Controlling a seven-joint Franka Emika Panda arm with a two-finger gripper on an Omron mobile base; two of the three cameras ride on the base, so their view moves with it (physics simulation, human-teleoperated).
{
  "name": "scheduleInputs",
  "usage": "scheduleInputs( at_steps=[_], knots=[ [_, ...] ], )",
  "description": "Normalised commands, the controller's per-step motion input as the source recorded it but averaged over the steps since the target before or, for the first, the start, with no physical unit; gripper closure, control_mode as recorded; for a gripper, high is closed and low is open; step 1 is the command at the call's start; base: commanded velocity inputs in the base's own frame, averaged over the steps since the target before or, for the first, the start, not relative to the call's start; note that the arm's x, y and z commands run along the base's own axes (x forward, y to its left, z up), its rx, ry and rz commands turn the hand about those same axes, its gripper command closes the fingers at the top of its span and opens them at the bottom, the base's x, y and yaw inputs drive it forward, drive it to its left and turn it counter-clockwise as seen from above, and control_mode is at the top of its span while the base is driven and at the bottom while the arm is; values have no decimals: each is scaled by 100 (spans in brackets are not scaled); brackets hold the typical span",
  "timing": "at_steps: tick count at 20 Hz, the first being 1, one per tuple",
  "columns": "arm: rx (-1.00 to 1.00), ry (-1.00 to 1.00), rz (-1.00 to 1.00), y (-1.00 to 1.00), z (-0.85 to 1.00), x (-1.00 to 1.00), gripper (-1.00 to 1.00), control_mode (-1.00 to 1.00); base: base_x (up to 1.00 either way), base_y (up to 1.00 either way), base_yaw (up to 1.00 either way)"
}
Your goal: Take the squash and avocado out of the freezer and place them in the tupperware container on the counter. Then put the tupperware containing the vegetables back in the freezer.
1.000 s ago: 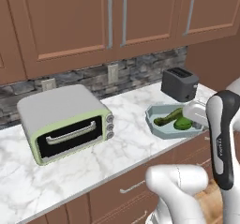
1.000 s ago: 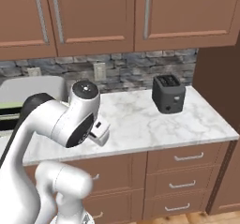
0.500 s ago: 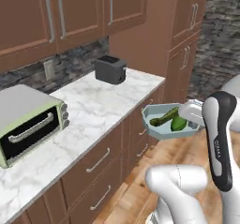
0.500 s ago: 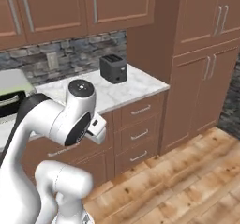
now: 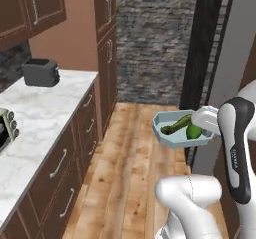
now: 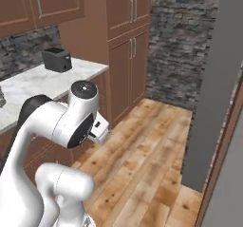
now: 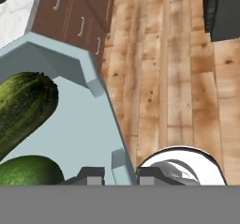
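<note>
My gripper (image 7: 122, 175) is shut on the right rim of the pale blue-grey tupperware container (image 7: 79, 129), one finger (image 7: 91, 175) inside the wall and one outside. In the left base view the tupperware container (image 5: 167, 135) hangs over the wooden floor, away from the counter (image 5: 40, 118), with the gripper (image 5: 202, 132) at its right end. Inside lie the long squash (image 5: 176, 124) and the rounded avocado (image 5: 194, 131); the hand view shows the squash (image 7: 23, 108) and avocado (image 7: 28, 171) close up. A grey wall (image 5: 230, 68) stands just right of the tray.
A black toaster (image 5: 40, 72) sits at the counter's far end, and the green-trimmed toaster oven (image 5: 5, 130) is at the left edge. Brown drawers (image 5: 75, 153) and tall cabinets (image 5: 107, 48) line the left. Open wooden floor (image 5: 130, 148) lies between counter and grey wall (image 6: 213, 79).
The whole scene has swung: the counter has slid left and away, and the grey wall has come into view on the right. The tray stays in my gripper with both vegetables inside.
</note>
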Motion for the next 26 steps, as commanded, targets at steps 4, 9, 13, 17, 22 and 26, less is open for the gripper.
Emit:
scheduleInputs(
  at_steps=[4,9,13,17,22,26],
  knots=[
    [0,0,0,0,0,0,100,100,-100,8,-63],
    [0,0,0,0,0,0,100,100,-90,-1,-46],
    [0,0,0,0,0,0,100,100,-56,-34,-25],
    [0,0,0,0,0,0,100,100,-8,-63,-14],
    [0,0,0,0,0,0,100,100,8,-87,-16],
    [0,0,0,0,0,0,100,100,49,-81,-12]
  ],
)
